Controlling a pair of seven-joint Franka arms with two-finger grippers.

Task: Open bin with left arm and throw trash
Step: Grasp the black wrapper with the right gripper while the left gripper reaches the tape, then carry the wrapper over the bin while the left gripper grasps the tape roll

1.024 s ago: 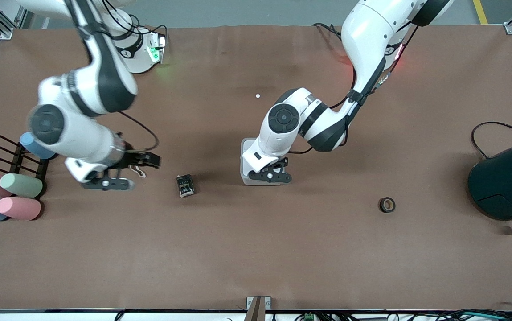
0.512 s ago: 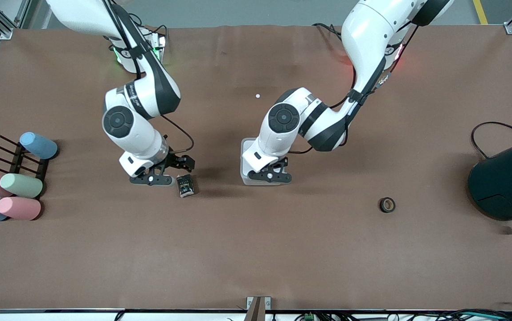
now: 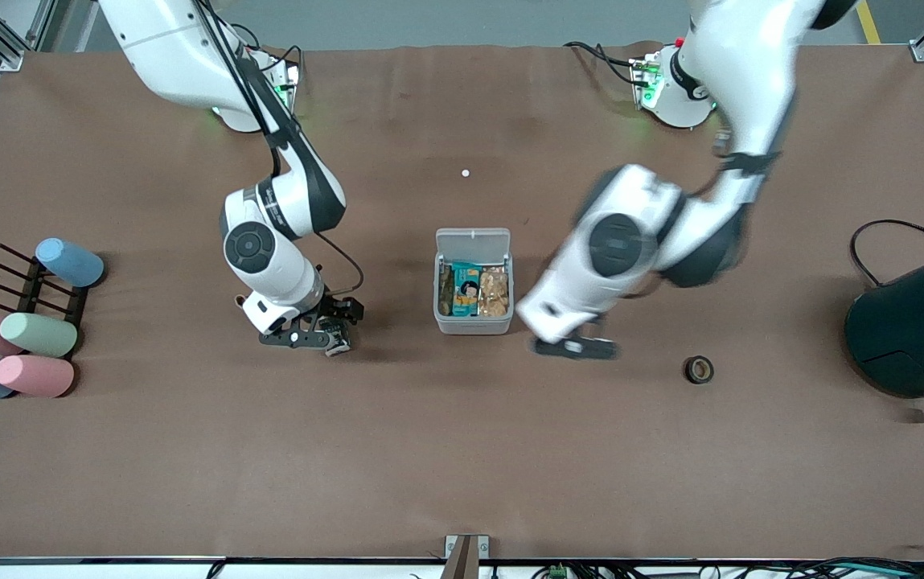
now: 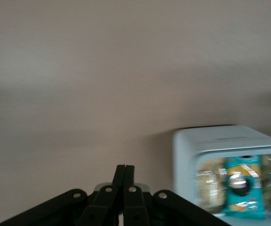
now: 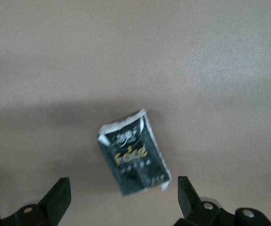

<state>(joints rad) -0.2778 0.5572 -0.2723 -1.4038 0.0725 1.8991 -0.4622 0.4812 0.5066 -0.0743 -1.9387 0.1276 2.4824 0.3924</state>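
The white bin (image 3: 474, 325) stands mid-table with its lid (image 3: 474, 241) swung up, and snack packets show inside it. In the left wrist view the bin (image 4: 187, 155) sits close beside the fingers. My left gripper (image 3: 576, 346) (image 4: 124, 170) is shut on nothing, high over the table between the bin and the dark tape ring (image 3: 699, 370). My right gripper (image 3: 331, 330) (image 5: 123, 195) is open and hangs over the black packet (image 3: 338, 344) (image 5: 134, 153), which lies flat on the table between its fingertips (image 5: 60, 195).
Pastel cylinders (image 3: 37, 334) and a black rack (image 3: 31, 281) lie at the right arm's end. A large dark teal cylinder (image 3: 916, 330) with a cable is at the left arm's end. A small white dot (image 3: 466, 173) lies nearer the bases.
The bin's lid has gone from down to up. My left gripper left the bin and swung toward the tape ring. My right gripper travelled across to the black packet.
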